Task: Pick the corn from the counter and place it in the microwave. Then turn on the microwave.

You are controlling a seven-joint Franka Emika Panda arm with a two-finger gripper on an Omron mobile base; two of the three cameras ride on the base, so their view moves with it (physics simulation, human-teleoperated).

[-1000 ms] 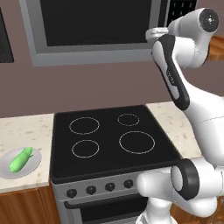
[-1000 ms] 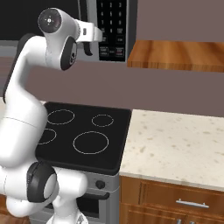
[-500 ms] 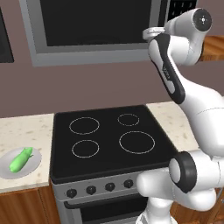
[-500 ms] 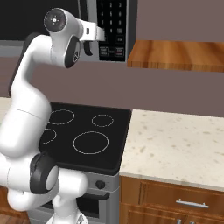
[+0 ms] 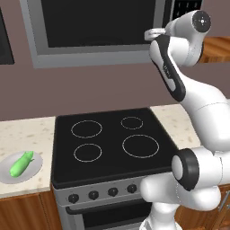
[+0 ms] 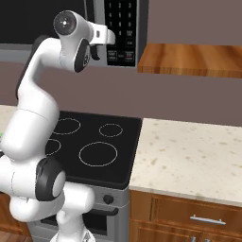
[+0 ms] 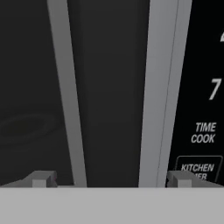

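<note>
Nothing is done yet: the small green husked corn (image 5: 21, 163) lies on a pale round plate (image 5: 36, 167) on the beige speckled counter (image 5: 20, 136) (left of the stovetop), while the empty tool (image 7: 109, 178), fingers apart, faces the grey microwave (image 5: 96, 27) door.

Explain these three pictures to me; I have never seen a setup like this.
This is a rendered kitchen with a white robot arm on a driving base. Two pictures come from cameras on the base, behind the arm to its left and right. The third comes from a camera on the hand. The arm reaches up to the microwave. Its gripper is open and holds nothing; the hand view shows the door's handle and the keypad close ahead. Below sits a black stovetop set in a beige counter. The green corn lies on a plate on the counter left of the stovetop.
</note>
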